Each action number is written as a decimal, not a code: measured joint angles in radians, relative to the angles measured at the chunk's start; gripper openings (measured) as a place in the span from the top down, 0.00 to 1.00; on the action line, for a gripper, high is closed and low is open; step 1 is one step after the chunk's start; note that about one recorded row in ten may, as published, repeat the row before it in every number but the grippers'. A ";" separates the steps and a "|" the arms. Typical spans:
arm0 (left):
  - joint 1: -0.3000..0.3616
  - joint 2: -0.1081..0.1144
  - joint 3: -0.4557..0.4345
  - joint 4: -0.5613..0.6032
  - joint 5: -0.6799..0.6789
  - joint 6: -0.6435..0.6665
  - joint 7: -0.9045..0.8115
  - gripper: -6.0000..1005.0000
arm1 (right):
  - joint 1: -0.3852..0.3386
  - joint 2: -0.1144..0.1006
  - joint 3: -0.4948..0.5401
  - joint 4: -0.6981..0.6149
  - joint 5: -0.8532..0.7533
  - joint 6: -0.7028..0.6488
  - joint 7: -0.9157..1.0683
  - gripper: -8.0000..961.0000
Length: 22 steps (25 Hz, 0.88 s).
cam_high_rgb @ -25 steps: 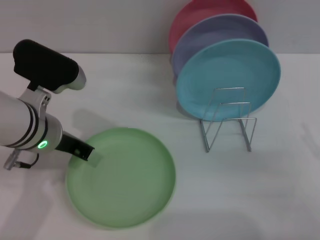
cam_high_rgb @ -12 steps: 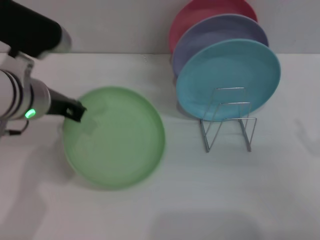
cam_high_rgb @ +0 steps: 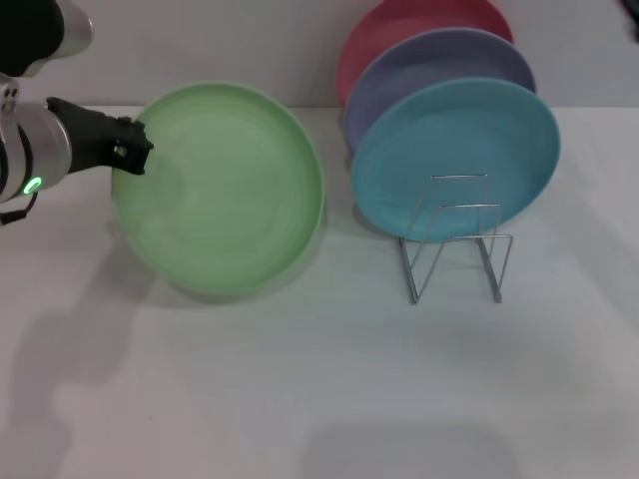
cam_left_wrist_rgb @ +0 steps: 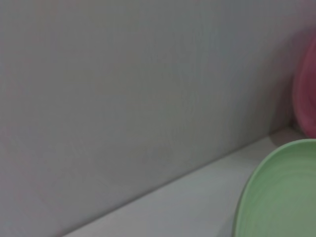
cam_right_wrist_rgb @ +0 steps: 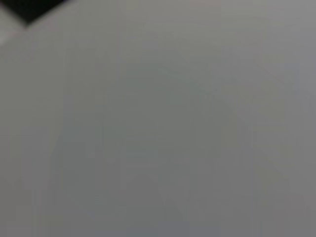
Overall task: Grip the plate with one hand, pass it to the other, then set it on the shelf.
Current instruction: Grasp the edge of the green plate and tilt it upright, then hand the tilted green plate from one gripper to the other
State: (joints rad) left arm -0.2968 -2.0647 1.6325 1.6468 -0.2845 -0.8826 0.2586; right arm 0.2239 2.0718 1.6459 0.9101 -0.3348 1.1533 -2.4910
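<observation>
Green plate [cam_high_rgb: 222, 190] in the upper left of the frame, raised off the worktop [cam_high_rgb: 319, 399] and tilted toward the viewer. Left gripper [cam_high_rgb: 130, 152] clamped on its left rim. Wire shelf [cam_high_rgb: 454, 239] at right holds a blue plate [cam_high_rgb: 454, 150]. Right gripper out of view.

The left gripper [cam_high_rgb: 135, 158] is lifting the green plate [cam_high_rgb: 220, 190] off the white table [cam_high_rgb: 319, 399], carrying it from a flat rest toward 12 o'clock and tilting its face up toward the camera. The arm is moving toward 12 o'clock, and the plate's far rim is now rising against the grey wall [cam_high_rgb: 200, 50].
</observation>
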 joint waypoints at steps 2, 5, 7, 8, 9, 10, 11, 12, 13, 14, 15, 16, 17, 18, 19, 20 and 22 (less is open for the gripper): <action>0.018 0.001 -0.006 0.009 -0.014 0.043 0.000 0.96 | 0.028 -0.004 -0.031 0.314 -0.318 -0.444 0.302 0.16; 0.035 0.003 -0.014 0.020 -0.038 0.085 0.006 0.96 | 0.071 -0.011 -0.049 0.448 -0.574 -0.652 0.582 0.17; 0.045 0.003 -0.027 0.025 -0.075 0.120 0.031 0.96 | 0.140 -0.022 -0.048 0.552 -0.969 -0.815 1.033 0.17; 0.045 0.003 -0.027 0.025 -0.075 0.120 0.031 0.96 | 0.140 -0.022 -0.048 0.552 -0.969 -0.815 1.033 0.17; 0.047 0.003 -0.036 0.025 -0.098 0.125 0.051 0.96 | 0.157 -0.025 -0.047 0.571 -1.076 -0.829 1.151 0.17; 0.049 0.003 -0.048 0.025 -0.125 0.128 0.077 0.96 | 0.178 -0.030 -0.046 0.596 -1.207 -0.820 1.291 0.17; 0.050 0.003 -0.063 0.025 -0.154 0.130 0.103 0.96 | 0.196 -0.034 -0.045 0.618 -1.334 -0.792 1.427 0.17; 0.053 0.003 -0.090 0.023 -0.225 0.138 0.162 0.96 | 0.231 -0.037 -0.041 0.653 -1.538 -0.711 1.643 0.17; 0.053 0.003 -0.090 0.023 -0.225 0.138 0.162 0.96 | 0.231 -0.037 -0.041 0.653 -1.538 -0.711 1.643 0.17; 0.054 0.003 -0.097 0.022 -0.247 0.141 0.177 0.96 | 0.248 -0.038 -0.036 0.671 -1.635 -0.657 1.746 0.17; 0.057 0.003 -0.108 0.021 -0.284 0.146 0.206 0.96 | 0.268 -0.037 -0.028 0.685 -1.717 -0.596 1.828 0.17; 0.059 0.003 -0.119 0.020 -0.316 0.150 0.231 0.96 | 0.286 -0.037 -0.019 0.692 -1.765 -0.543 1.882 0.17; 0.060 0.003 -0.126 0.020 -0.333 0.150 0.245 0.96 | 0.303 -0.036 -0.011 0.697 -1.813 -0.485 1.933 0.17; 0.060 0.003 -0.132 0.019 -0.348 0.150 0.259 0.96 | 0.320 -0.035 -0.003 0.697 -1.835 -0.431 1.963 0.17; 0.060 0.003 -0.138 0.017 -0.362 0.150 0.272 0.96 | 0.333 -0.035 0.004 0.696 -1.844 -0.387 1.986 0.17; 0.060 0.003 -0.138 0.017 -0.368 0.151 0.277 0.96 | 0.342 -0.035 0.010 0.693 -1.849 -0.348 2.004 0.17; 0.058 0.003 -0.143 0.016 -0.379 0.151 0.288 0.96 | 0.360 -0.033 0.016 0.693 -1.906 -0.282 2.061 0.17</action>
State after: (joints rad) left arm -0.2386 -2.0620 1.4898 1.6628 -0.6630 -0.7315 0.5466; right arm 0.5838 2.0383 1.6616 1.6026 -2.2412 0.8716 -0.4304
